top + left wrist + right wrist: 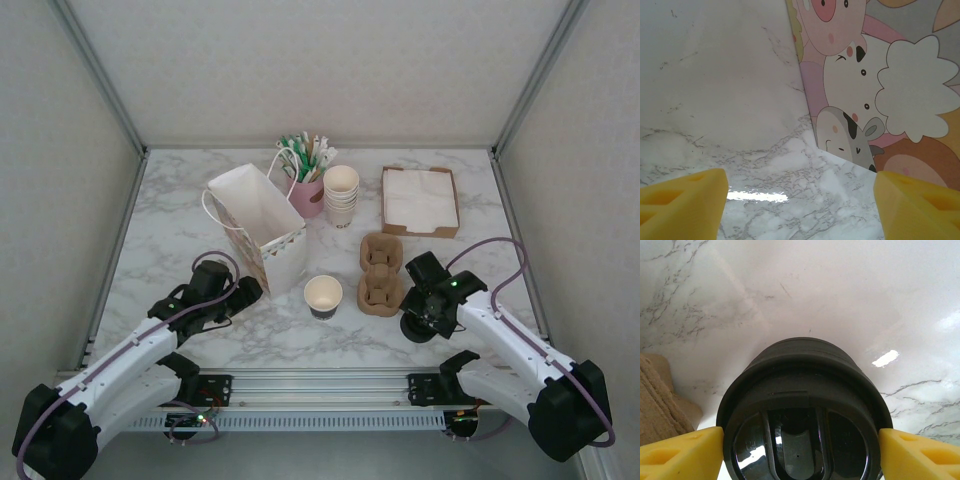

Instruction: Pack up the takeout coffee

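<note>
Lidless cup (322,296) stands centre — lids (800,405) lie to its right.
The left gripper (250,292) gapes empty beside bag (262,215); cup stands between bag and carrier (380,275); right gripper (418,318) straddles the lids — clamped or not, cannot tell.

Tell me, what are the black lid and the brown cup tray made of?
The black lid looks like plastic: smooth and glossy, with bright reflections. The brown cup tray seems to be moulded paper pulp: matte, rough and fibrous-looking.
</note>
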You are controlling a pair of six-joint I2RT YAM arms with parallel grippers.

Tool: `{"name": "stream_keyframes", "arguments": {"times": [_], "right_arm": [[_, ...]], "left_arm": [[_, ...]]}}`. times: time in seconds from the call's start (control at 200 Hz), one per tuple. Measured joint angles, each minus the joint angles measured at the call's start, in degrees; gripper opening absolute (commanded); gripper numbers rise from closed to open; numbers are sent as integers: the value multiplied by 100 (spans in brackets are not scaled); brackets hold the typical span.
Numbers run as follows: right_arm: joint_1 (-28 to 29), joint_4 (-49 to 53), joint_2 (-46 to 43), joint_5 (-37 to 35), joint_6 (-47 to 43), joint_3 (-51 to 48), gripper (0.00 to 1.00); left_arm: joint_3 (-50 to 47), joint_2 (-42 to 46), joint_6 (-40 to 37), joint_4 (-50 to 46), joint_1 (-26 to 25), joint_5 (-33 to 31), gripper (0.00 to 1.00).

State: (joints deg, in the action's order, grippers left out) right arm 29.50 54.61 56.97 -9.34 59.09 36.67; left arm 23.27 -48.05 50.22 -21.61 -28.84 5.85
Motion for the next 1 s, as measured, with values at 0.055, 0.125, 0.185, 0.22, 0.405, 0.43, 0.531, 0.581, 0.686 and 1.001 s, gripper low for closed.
{"name": "stream_keyframes", "arguments": {"times": [0.055,0.125,0.185,0.22,0.405,0.43,0.531,0.581,0.686,1.001], "right_arm": [[0,0,7,0,0,0,79],[0,2,26,-2,0,9,79],[0,4,31,-2,0,11,79],[0,4,31,-4,0,11,79],[0,24,31,-15,-2,22,76],[0,31,31,-28,-2,26,76],[0,103,24,-107,-4,70,75],[0,151,2,-116,-9,111,75],[0,229,-109,-140,-28,212,75],[0,490,-289,-203,-111,407,75]], "left_arm": [[11,-26,0,-2,0,0,77],[31,-44,0,-2,0,-2,77],[31,-44,0,-2,0,-2,76],[31,-44,0,-2,0,-2,77],[31,-44,2,-2,-2,-2,77],[31,-44,2,-2,-2,-2,77],[31,-44,2,-4,-22,-22,76],[31,-44,2,-2,-33,-24,77],[31,-42,2,-4,-37,-26,77],[31,72,90,-9,-103,-24,77]]}}
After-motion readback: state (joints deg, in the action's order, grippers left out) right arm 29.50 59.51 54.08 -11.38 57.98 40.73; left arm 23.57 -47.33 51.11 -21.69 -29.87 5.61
